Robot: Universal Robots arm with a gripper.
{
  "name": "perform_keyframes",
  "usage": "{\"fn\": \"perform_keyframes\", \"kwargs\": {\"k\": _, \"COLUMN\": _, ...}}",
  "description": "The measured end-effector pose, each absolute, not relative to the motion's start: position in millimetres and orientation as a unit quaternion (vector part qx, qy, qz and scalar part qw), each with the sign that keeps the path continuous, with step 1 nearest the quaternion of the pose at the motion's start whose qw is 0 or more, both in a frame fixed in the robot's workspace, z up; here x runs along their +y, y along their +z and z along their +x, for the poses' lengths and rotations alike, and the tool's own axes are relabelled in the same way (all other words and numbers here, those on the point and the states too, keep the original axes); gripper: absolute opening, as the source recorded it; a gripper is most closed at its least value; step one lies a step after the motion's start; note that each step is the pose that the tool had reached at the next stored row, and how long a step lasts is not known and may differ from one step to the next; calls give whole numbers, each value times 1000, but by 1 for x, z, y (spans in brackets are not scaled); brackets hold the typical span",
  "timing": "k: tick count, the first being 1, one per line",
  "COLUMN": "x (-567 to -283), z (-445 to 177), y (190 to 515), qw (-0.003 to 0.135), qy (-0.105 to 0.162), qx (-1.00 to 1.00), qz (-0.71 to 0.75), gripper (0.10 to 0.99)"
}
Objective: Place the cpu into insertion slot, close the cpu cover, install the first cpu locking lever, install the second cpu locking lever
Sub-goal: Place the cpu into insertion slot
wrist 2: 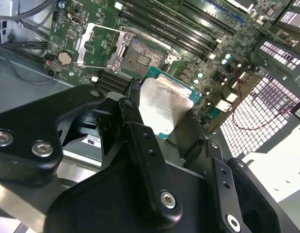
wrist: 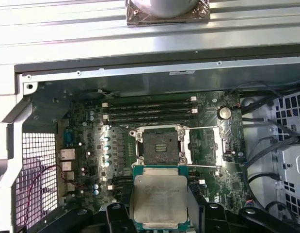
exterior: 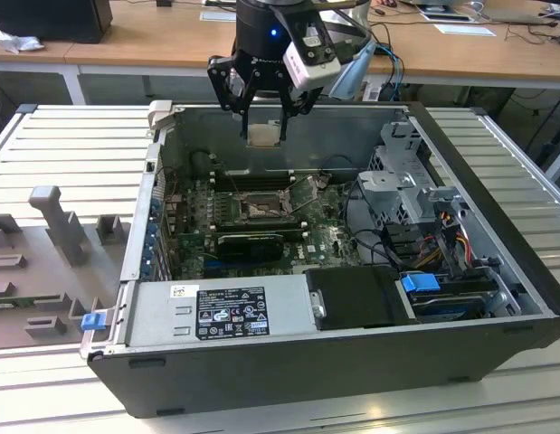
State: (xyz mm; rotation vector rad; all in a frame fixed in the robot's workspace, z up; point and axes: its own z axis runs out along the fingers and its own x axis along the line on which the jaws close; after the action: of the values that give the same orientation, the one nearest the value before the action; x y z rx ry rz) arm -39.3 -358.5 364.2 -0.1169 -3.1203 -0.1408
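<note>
Care is what this step needs most, by the look of it. The gripper has its fingers closed on two sides of the cpu. It holds the chip in the air, well above the insertion slot, up near the top of the open computer case. It is hard to tell if the chip hangs right over the slot.

The slot is bare, and its brownish-gold field shows with nothing in it. The cpu cover is swung open and lies just beside the slot, so the way down looks free. The long black memory slots run close along another side of the slot.

To do this well, the chip should be flat, with its shiny side up and no tilt. Its four sides should line up with the slot's black frame before it gets low. It should go straight down and slowly. It should never slide across the gold field, because the tiny contacts there likely bend with ease. The gripper should let go only when the chip sits level inside the frame. Its fingers must not bump the open cover.
</note>
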Motion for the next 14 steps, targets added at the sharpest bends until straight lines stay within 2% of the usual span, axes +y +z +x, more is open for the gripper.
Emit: {"fn": "perform_keyframes", "kwargs": {"k": 14, "x": -359, "z": -39, "y": 364, "qw": 7, "qy": -45, "qx": -997, "qz": -57, "gripper": 529}}
